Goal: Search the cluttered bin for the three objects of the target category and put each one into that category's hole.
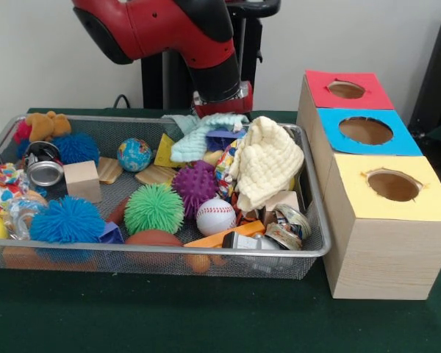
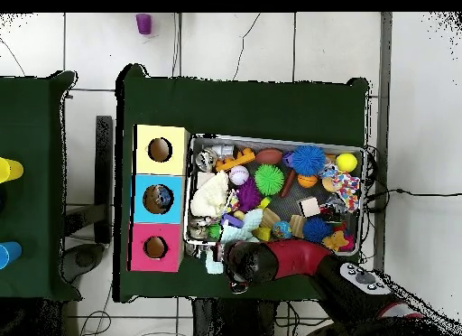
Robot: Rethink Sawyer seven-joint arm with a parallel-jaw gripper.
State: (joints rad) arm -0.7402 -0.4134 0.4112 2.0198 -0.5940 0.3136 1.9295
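Note:
The wire mesh bin (image 1: pixel 317 248) is full of mixed things. Among them are a cream knitted cloth (image 1: pixel 268 163), a light-blue cloth (image 1: pixel 200 134), a baseball (image 1: pixel 215 216), green (image 1: pixel 153 208) and purple (image 1: pixel 195 185) spiky balls, a globe ball (image 1: pixel 134 154) and a wooden block (image 1: pixel 82 181). My gripper (image 1: pixel 222 107) is low at the bin's far rim, right behind the light-blue cloth, which hides its tip. In the overhead view my gripper (image 2: pixel 236 260) is at the bin's (image 2: pixel 281 142) robot-side edge near the boxes.
Three wooden boxes stand in a row beside the bin, each with a round hole on top: red (image 1: pixel 348 89), blue (image 1: pixel 365 131) and yellow (image 1: pixel 393 185). A blue spiky ball (image 1: pixel 66 220), a metal can (image 1: pixel 43 165) and an orange toy (image 1: pixel 47 125) lie at the bin's other end.

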